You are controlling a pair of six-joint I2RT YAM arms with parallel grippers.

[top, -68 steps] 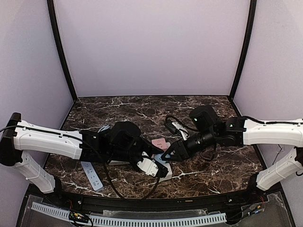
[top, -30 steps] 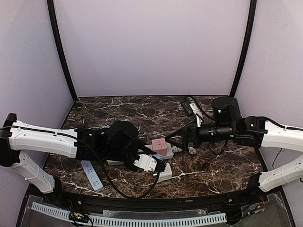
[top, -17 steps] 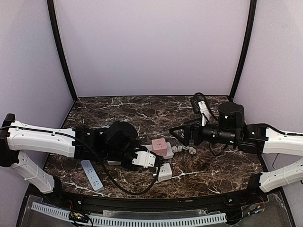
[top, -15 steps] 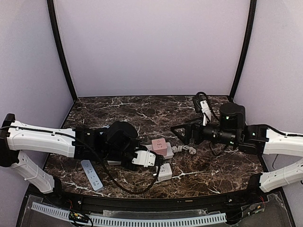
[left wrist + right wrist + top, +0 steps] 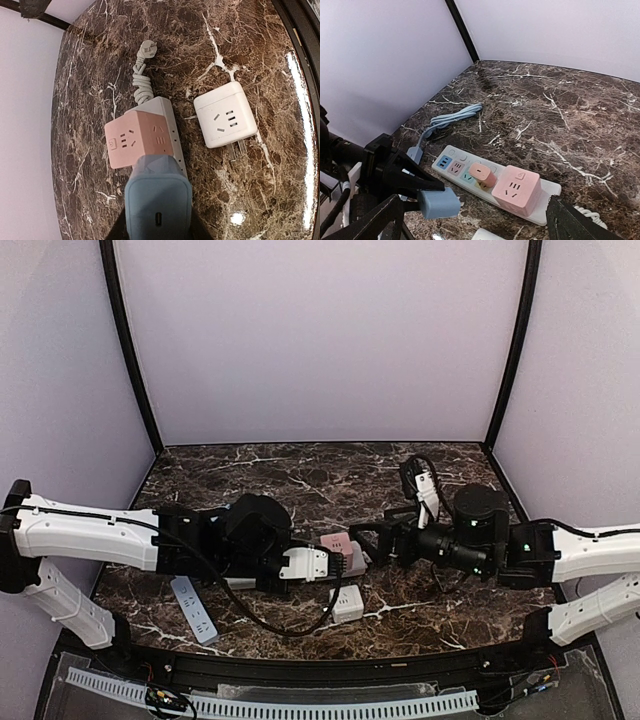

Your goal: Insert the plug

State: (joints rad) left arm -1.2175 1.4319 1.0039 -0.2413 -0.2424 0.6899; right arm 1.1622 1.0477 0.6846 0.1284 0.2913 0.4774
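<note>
**Blue plug poised beside the power strip**

My left gripper (image 5: 338, 563) pinches the light-blue rounded-square plastic plug (image 5: 158, 200) by two opposite flat sides, jaws pressed tight against it. It holds the plug off the table, just beside the pink cube-shaped socket adapter (image 5: 135, 145). The prongs face away from my wrist camera, so I cannot see them.

The plug looks light and rigid, with a hard, smooth shell. I judge it could twist or slide in a two-point pinch when pushed against a stiff socket. The flat sides, taken around mid-body and well clear of the prong face, are the place to hold it, and that is where I have it.

The pink cube sits on one end of the long white plastic power strip (image 5: 465, 167), next to a small pink rounded plug (image 5: 482, 175) in the row of coloured outlets. A coiled white cord (image 5: 142, 82) trails from the strip's far end. A white cube-shaped adapter (image 5: 225, 120) lies on its side apart from the strip, prongs showing.

My right gripper (image 5: 368, 543) hovers near the strip's other side, fingers spread wide, holding nothing. The strip and adapters lie on the dark marble-patterned table (image 5: 250, 40).
</note>
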